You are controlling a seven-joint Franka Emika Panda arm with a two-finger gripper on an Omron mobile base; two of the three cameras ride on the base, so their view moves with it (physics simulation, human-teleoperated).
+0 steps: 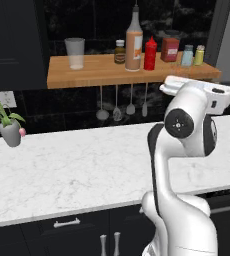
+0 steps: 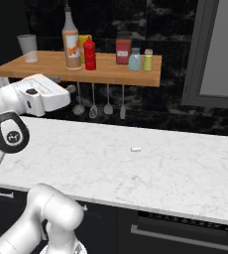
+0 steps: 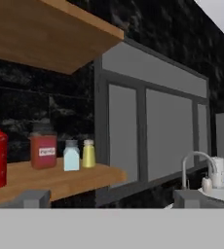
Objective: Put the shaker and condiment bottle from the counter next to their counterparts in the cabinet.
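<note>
**Shaker and condiment bottle both on the wooden shelf; gripper released**

From my remote seat I see the white arm raised in front of the cabinet [image 1: 87, 75], a light-brown wooden shelf board on a black wall. In the hand view the gripper [image 3: 109, 202] shows its two grey fingertips [image 3: 33, 198] standing wide apart at the bottom, with nothing between them: the pincer is released and carries nothing.

The condiment bottle [image 1: 134, 42], tall and orange-brown with a white label and a thin pump top, stands upright near the middle of the shelf. The red squeeze bottle [image 1: 150, 53] stands just beside it on the right, and in the right base view a yellow bottle [image 2: 85, 45] stands behind the two of them.

The shaker [image 1: 187, 55], small and pale blue-grey with a dark cap, stands upright toward the right end of the shelf. The yellow-green shaker [image 1: 200, 54] is just beside it on the right, and a red-brown jar [image 1: 170, 49] with a label sits to its left.

At the far left of the shelf stands a clear glass [image 1: 75, 53], and a small dark jar [image 1: 119, 51] sits left of the condiment bottle. Kitchen utensils [image 1: 117, 102] hang below the shelf.

The counter [image 1: 77, 165], white marble, runs below; a potted plant [image 1: 7, 125] sits at its left end, and a small pale scrap [image 2: 135, 149] lies on it. In the hand view a tap [image 3: 199, 168] shows at the right.
</note>
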